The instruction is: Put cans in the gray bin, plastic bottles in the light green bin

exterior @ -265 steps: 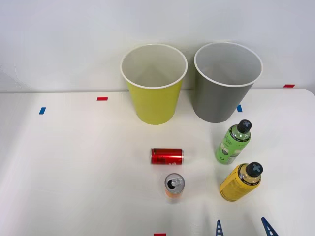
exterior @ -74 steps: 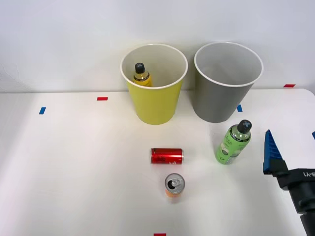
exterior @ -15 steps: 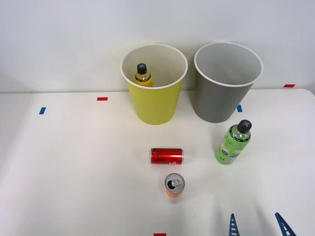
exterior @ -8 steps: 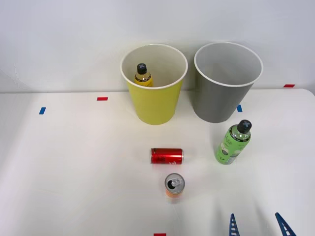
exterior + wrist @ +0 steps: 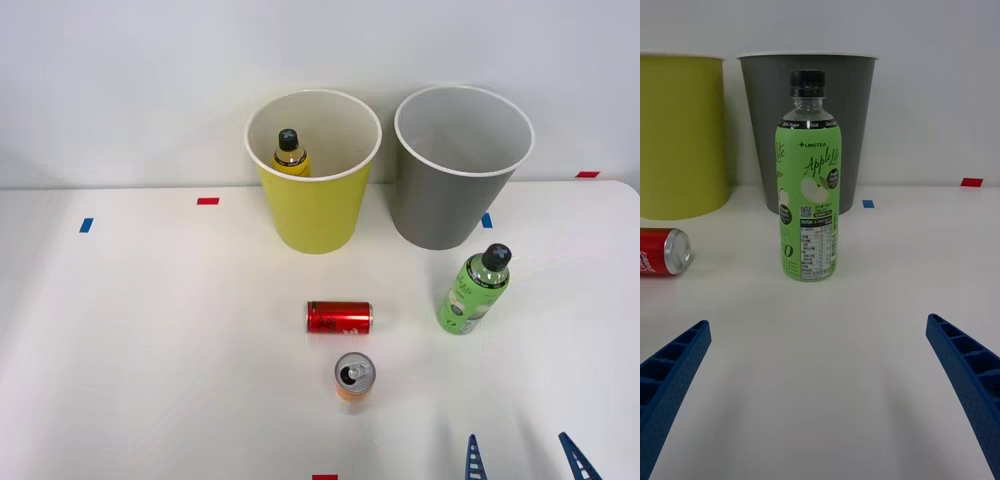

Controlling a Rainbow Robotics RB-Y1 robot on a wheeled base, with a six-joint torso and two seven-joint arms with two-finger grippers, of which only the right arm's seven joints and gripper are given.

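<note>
Facing the upright green-label bottle (image 5: 809, 180) at twelve o'clock, hand (image 5: 522, 455) spread wide; looking light, smooth, slippery, best gripped mid-label.

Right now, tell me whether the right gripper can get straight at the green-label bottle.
Probably yes. The right gripper is open and faces the green-label bottle, which stands upright on bare table between the fingers' line. The red can lies off to one side.

Green-label bottle (image 5: 808, 202) reading "LINGTEA" and "Apple", small print beneath unreadable
</note>
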